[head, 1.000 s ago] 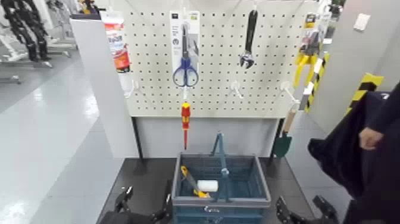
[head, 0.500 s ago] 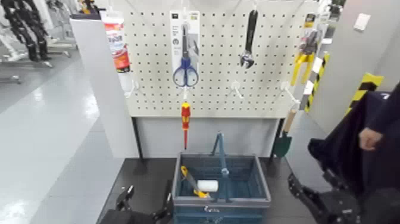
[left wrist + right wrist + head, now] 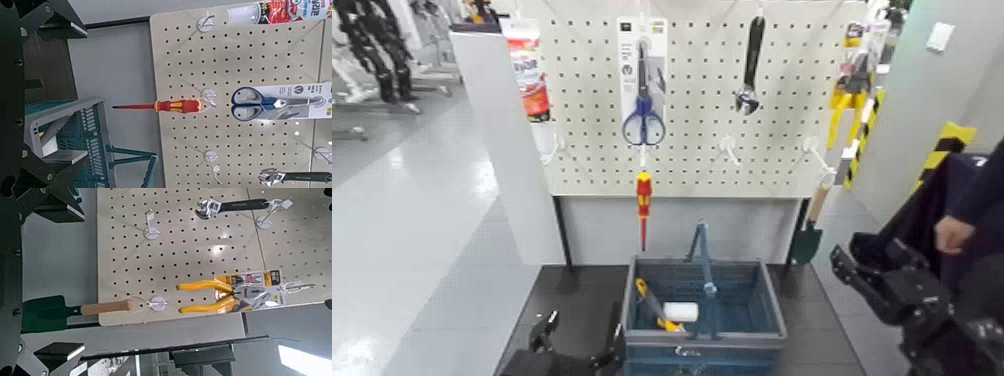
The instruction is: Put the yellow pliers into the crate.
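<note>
The yellow pliers point(image 3: 846, 98) hang on their white card at the upper right edge of the pegboard. In the right wrist view the pliers point(image 3: 210, 296) show whole, some way ahead of the wrist. The blue-grey crate point(image 3: 772, 305) stands on the dark table below the board, handle upright; its lattice side also shows in the left wrist view point(image 3: 82, 125). My right gripper point(image 3: 867, 270) is raised to the right of the crate, open and empty, well below the pliers. My left gripper point(image 3: 574, 348) stays low, left of the crate, open and empty.
Blue-handled scissors point(image 3: 644, 112), a red-and-yellow screwdriver point(image 3: 643, 198), a black wrench point(image 3: 751, 62) and a green trowel point(image 3: 809, 238) hang on the pegboard. A yellow-handled tool point(image 3: 654, 306) lies in the crate. A person's hand point(image 3: 952, 233) and dark sleeve are close at the right.
My right arm has risen from beside the crate's right side and moved right, away from the crate. The left arm and the crate have not moved.
</note>
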`<state>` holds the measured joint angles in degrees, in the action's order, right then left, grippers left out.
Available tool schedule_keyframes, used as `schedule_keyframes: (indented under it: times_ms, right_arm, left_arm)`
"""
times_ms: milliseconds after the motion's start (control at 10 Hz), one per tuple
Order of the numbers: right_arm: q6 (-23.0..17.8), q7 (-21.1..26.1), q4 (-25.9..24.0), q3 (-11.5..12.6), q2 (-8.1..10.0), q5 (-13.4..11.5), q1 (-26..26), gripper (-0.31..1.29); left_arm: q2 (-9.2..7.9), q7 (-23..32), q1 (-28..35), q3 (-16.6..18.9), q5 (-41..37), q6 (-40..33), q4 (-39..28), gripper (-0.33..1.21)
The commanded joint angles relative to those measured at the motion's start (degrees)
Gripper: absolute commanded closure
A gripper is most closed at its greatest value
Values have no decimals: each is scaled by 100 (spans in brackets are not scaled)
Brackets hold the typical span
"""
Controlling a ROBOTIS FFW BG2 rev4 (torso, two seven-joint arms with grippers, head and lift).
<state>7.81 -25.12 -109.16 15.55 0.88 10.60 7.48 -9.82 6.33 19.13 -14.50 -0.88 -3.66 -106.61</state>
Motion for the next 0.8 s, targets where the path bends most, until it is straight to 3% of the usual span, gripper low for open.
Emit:
schedule_keyframes:
  times_ms: [100, 500, 800]
  right_arm:
    - [300, -178, 18, 185, 228, -49, -502, 15]
    - [581, -477, 299, 299, 597, -120, -1205, 15]
    - [598, -670, 642, 325, 817, -14, -1715, 15]
  left_arm:
    - [-11, -35, -24, -18, 0, 23, 0, 22]
    - [-20, -62, -59, -45, -9, 49, 0, 22]
    - [-11, -79, -85, -62, -9, 67, 0, 22]
